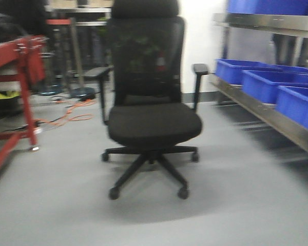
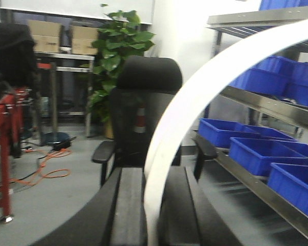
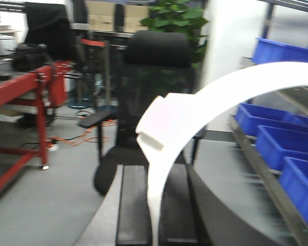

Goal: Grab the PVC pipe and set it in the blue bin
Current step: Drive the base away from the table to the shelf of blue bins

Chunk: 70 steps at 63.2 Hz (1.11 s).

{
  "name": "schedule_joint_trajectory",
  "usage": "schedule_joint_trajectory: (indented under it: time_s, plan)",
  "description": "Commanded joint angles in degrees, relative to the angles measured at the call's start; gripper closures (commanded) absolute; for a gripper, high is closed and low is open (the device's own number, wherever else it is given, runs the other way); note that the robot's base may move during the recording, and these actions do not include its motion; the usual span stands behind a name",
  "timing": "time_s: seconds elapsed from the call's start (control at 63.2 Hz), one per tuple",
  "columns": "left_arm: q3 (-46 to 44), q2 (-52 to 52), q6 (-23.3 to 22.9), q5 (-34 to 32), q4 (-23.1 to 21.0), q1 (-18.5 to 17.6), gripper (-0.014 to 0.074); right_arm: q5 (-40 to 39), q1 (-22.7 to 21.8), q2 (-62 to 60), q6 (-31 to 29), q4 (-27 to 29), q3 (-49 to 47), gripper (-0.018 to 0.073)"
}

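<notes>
In the left wrist view, my left gripper is shut on a white arched PVC pipe that sweeps up and to the right between the black pads. My right gripper is likewise shut on a white curved PVC pipe with a raised block on its bend. Blue bins sit in a row on the low metal shelf at the right; they also show as blue bins and blue bins in the wrist views. Neither gripper appears in the front view.
A black office chair stands straight ahead on the grey floor. A red metal frame is at the left, with orange cable on the floor behind it. The metal rack runs along the right side.
</notes>
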Motion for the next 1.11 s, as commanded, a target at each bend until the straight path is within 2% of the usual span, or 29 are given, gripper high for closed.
schedule_joint_trajectory:
  time_s: [0.0, 1.091]
  plan:
    - [-0.22, -0.28, 0.01, -1.27, -0.08, -0.32, 0.0707, -1.88, 0.12, -0.29, -0.37, 0.14, 0.04, 0.0721]
    - [-0.22, -0.28, 0.01, -1.27, -0.08, -0.32, 0.0707, -1.88, 0.12, -0.29, -0.37, 0.14, 0.04, 0.0721]
